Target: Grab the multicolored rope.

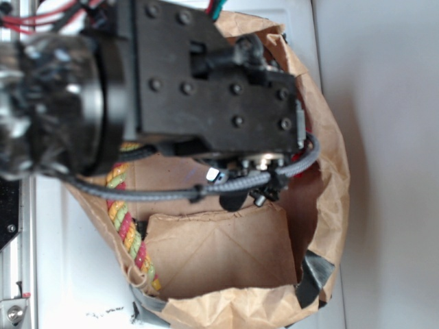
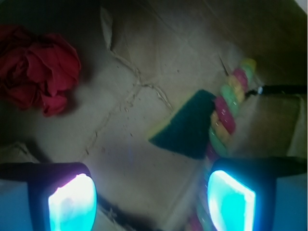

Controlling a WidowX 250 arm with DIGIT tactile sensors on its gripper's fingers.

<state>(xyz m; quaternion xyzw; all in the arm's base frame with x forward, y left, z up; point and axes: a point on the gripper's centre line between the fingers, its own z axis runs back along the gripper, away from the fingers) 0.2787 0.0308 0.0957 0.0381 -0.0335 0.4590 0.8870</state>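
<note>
Across the lower edge of the wrist view, the gripper [image 2: 151,199] shows as two glowing cyan pads [image 2: 72,204] set wide apart, with brown paper and the rope's lower part between them and nothing held. The multicolored rope [image 2: 225,113] runs down the right side of that frame, its red, yellow and pale green twists passing from the upper right toward the right-hand pad and on behind it; whether it touches the pad cannot be told. A dark green triangular sponge [image 2: 185,127] with a yellow edge lies just left of the rope, touching it. A crumpled red cloth ball [image 2: 36,67] sits at the upper left, well apart from both.

From the exterior view, the black arm body fills the upper left and centre and hides the claw itself. Below it lies a creased brown paper bag [image 1: 329,185] with its mouth open. The rope [image 1: 127,226] shows along the bag's left rim in the lower left of the frame, partly under a grey braided cable [image 1: 171,193].
</note>
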